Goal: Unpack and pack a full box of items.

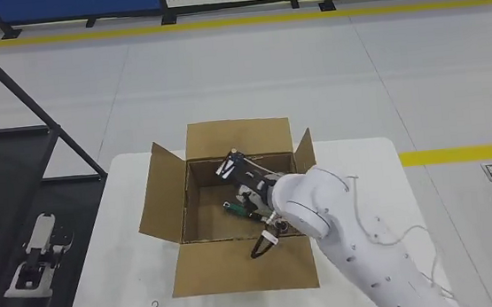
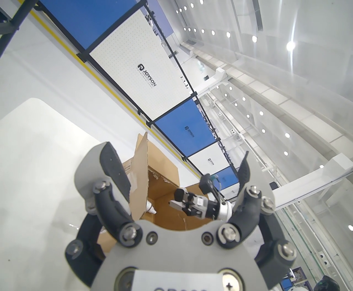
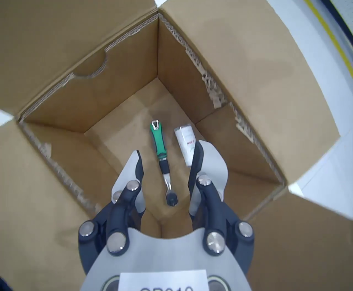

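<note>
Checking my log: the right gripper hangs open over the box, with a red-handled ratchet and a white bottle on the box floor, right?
Not quite: the right wrist view shows the ratchet has a green handle, not red. The right gripper is open over the box, with ratchet and white bottle on its floor.

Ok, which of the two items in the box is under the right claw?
The green-handled ratchet: it lies below the gap of the open right claw; the white tube lies alongside, outside that gap.

The left tool [image 2: 178,154] has its fingers spread wide, holding nothing. Beyond it, the open cardboard box [image 2: 162,165] sits on the white surface [image 2: 41,151], with the right tool [image 2: 178,199] at its mouth.
</note>
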